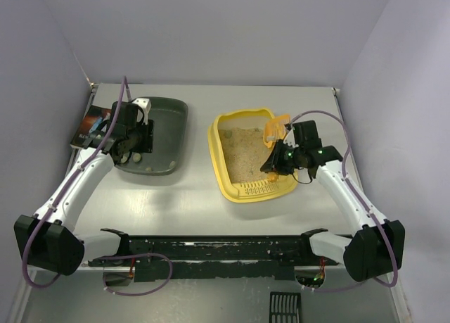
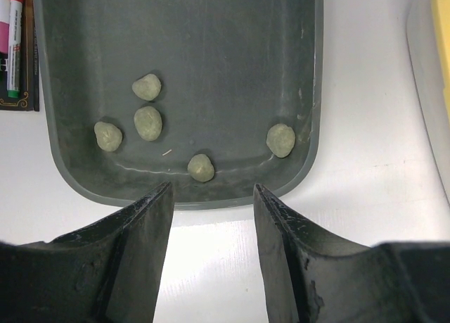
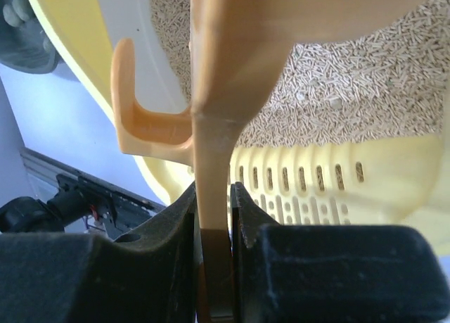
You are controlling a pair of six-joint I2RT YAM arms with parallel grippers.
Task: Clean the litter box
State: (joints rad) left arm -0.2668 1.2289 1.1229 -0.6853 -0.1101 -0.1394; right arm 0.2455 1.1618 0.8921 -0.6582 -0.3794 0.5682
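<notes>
At the far left of the table [image 1: 211, 210], a dark booklet [image 1: 90, 128] lay flat beside the dark grey-green tray [image 1: 163, 136]. The left gripper [image 2: 211, 196] hovered above the near end of that tray, its jaws parted and holding nothing. Five pale greenish lumps [image 2: 148, 122] rested on the tray floor near its rounded near end.

Right of centre, well apart from the grey-green tray, sat the yellow litter box [image 1: 242, 189], filled with beige litter [image 1: 242, 150]; its slotted ledge [image 3: 330, 189] faced the arm bases. The right gripper [image 1: 275, 162] was positioned over the box's right rim, its jaws clamped on the handle of the orange-yellow scoop [image 3: 211, 147], whose head stood above the litter.
</notes>
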